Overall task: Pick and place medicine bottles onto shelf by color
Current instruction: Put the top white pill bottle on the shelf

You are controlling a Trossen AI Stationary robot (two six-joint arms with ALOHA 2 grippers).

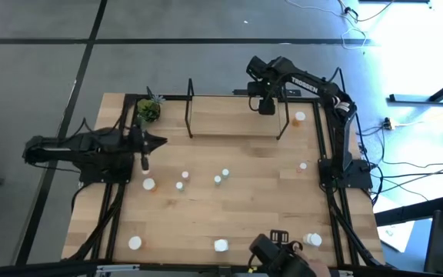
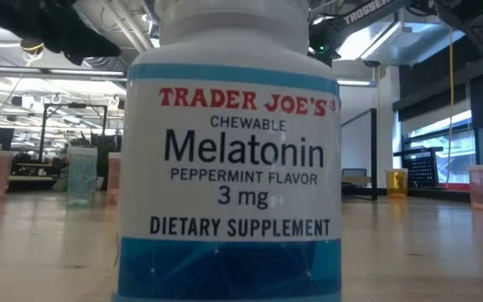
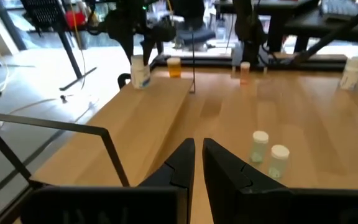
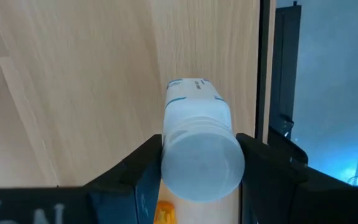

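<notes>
Right end effector (image 4: 197, 171) pinches a white medicine bottle (image 4: 197, 137) over the shelf (image 1: 229, 119) near its right frame — lower it upright, release gently. Left end effector (image 1: 145, 161) pressed together, waiting.

The right gripper (image 4: 197, 165) hangs pointing down from its outstretched dark arm, its two black fingers (image 4: 138, 171) clamped on either side of something between the jaws. The left gripper (image 3: 194, 163) waits, fingers pressed together with nothing between the jaws.
</notes>
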